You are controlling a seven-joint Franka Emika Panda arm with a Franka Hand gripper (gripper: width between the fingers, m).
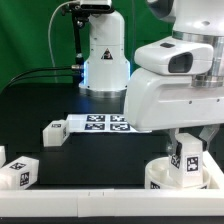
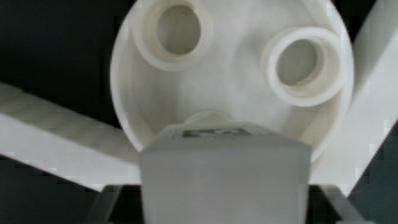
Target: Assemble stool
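The round white stool seat lies at the front of the exterior view's right, by the rail. In the wrist view the seat fills the middle and shows two round sockets. My gripper is shut on a blocky white leg with a tag, held upright just over the seat. In the wrist view the leg sits between the dark fingers of the gripper. Whether the leg touches the seat is hidden.
A loose tagged leg lies left of the marker board. Another leg lies at the front left. The long white border rail runs along the front and shows as a slanted band in the wrist view. The arm's base stands at the back.
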